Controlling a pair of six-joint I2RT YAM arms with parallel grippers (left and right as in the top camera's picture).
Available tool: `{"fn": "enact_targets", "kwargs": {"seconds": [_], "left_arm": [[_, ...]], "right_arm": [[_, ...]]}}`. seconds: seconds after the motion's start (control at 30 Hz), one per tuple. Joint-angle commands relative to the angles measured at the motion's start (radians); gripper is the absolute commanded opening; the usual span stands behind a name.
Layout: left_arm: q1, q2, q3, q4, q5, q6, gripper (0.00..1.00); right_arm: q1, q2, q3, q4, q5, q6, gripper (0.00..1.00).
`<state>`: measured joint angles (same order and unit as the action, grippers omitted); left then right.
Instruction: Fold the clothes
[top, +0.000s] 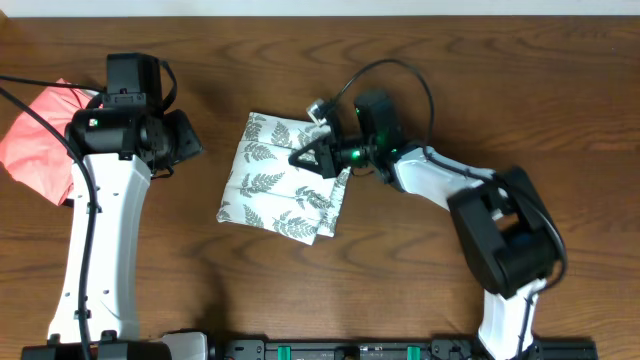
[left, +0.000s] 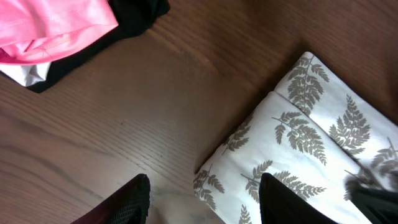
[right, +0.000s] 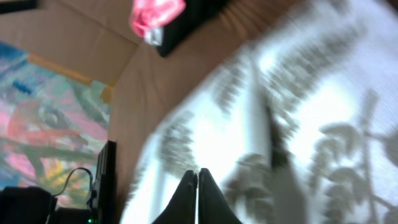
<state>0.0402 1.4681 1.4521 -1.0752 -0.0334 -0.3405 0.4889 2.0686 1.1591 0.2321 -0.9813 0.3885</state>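
The clothes (top: 283, 182), a white dress with a grey fern print, lie folded into a small rectangle at the table's middle. Its near corner also shows in the left wrist view as the dress (left: 311, 134). My left gripper (top: 190, 142) hovers just left of it, open (left: 205, 199), with bare table and the dress's corner between its fingers. My right gripper (top: 304, 157) sits over the dress's upper right part. Its jaws (right: 198, 186) are pressed together, and no fabric shows between the tips. The right wrist view of the dress (right: 298, 93) is blurred.
A coral-pink garment (top: 40, 140) lies at the table's far left, with a black garment (left: 134, 15) beside it. Part of my right gripper's wrist camera sticks up at the dress's top right. The table's front edge holds the arm bases.
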Motion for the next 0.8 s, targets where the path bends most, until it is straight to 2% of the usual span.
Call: {"fn": "enact_targets", "kwargs": {"seconds": [0.0,0.13,0.3,0.5,0.6,0.77], "left_arm": [[0.005,0.009,-0.010,-0.006,-0.008,-0.005,0.57],[0.005,0.011,-0.010,-0.005,-0.008,-0.006,0.57],[0.005,0.011,-0.010,-0.006,-0.008,-0.006,0.58],[0.005,0.011,-0.010,-0.013,-0.008,-0.006,0.58],[0.005,0.011,-0.010,-0.013,-0.008,-0.006,0.59],[0.005,0.011,-0.010,-0.013,-0.008,-0.005,0.59]], "right_arm": [[-0.045,0.050,0.002,-0.027,0.000,0.045,0.04],[-0.085,0.082,0.002,-0.134,0.087,0.044,0.05],[-0.093,0.092,0.002,-0.158,0.114,0.032,0.09],[-0.072,0.092,0.002,-0.276,0.306,0.032,0.09],[-0.071,0.091,0.002,-0.280,0.298,0.010,0.11],[-0.086,0.045,0.023,-0.270,0.169,-0.047,0.17]]}}
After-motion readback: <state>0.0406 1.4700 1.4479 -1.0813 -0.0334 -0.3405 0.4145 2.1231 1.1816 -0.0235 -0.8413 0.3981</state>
